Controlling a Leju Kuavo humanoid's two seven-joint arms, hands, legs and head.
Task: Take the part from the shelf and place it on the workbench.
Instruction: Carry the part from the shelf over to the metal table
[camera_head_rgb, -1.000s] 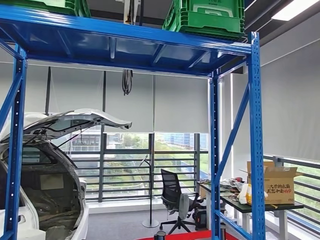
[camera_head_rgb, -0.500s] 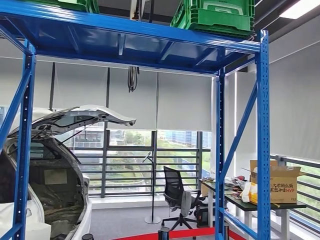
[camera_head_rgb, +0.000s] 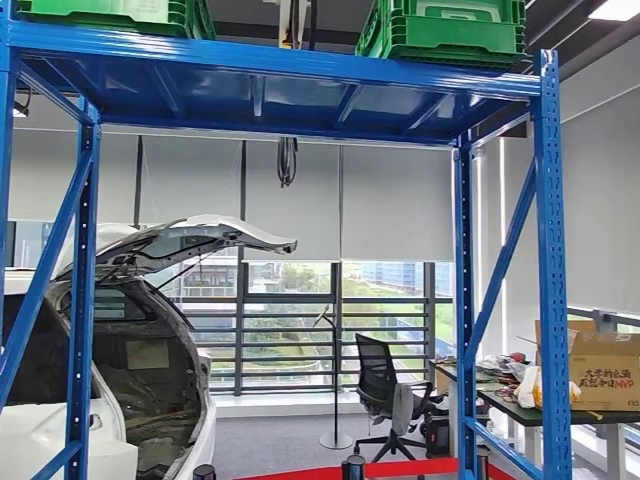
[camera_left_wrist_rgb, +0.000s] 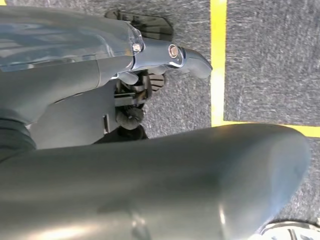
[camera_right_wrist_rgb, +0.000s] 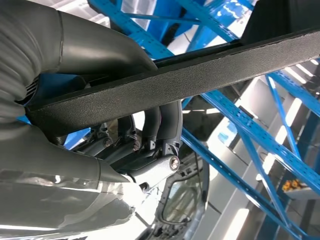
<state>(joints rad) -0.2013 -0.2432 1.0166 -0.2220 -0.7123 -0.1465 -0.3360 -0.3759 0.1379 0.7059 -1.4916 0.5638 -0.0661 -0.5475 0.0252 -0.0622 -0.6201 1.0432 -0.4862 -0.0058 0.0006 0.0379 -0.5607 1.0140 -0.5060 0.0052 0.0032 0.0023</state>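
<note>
In the right wrist view a long, flat black part (camera_right_wrist_rgb: 211, 70) with a rough textured face runs across the picture. My right hand (camera_right_wrist_rgb: 151, 135) grips it, dark fingers curled around its edge and the thumb against its other side. Blue shelf beams (camera_right_wrist_rgb: 241, 120) stand behind it. My left hand (camera_left_wrist_rgb: 151, 75) hangs over grey floor with its fingers stretched out and nothing in it. The head view looks through the blue shelf frame (camera_head_rgb: 551, 250) at the room beyond.
Green crates (camera_head_rgb: 445, 25) sit on the shelf's top deck. Beyond the frame stand a white car with its boot lid raised (camera_head_rgb: 136, 330), an office chair (camera_head_rgb: 385, 385) and a desk (camera_head_rgb: 528, 412) bearing a cardboard box (camera_head_rgb: 604, 370). A yellow line (camera_left_wrist_rgb: 218, 60) marks the floor.
The whole head picture has slid to the right, so the camera has turned left: the shelf posts, car, chair and desk all sit further right than a second ago.
</note>
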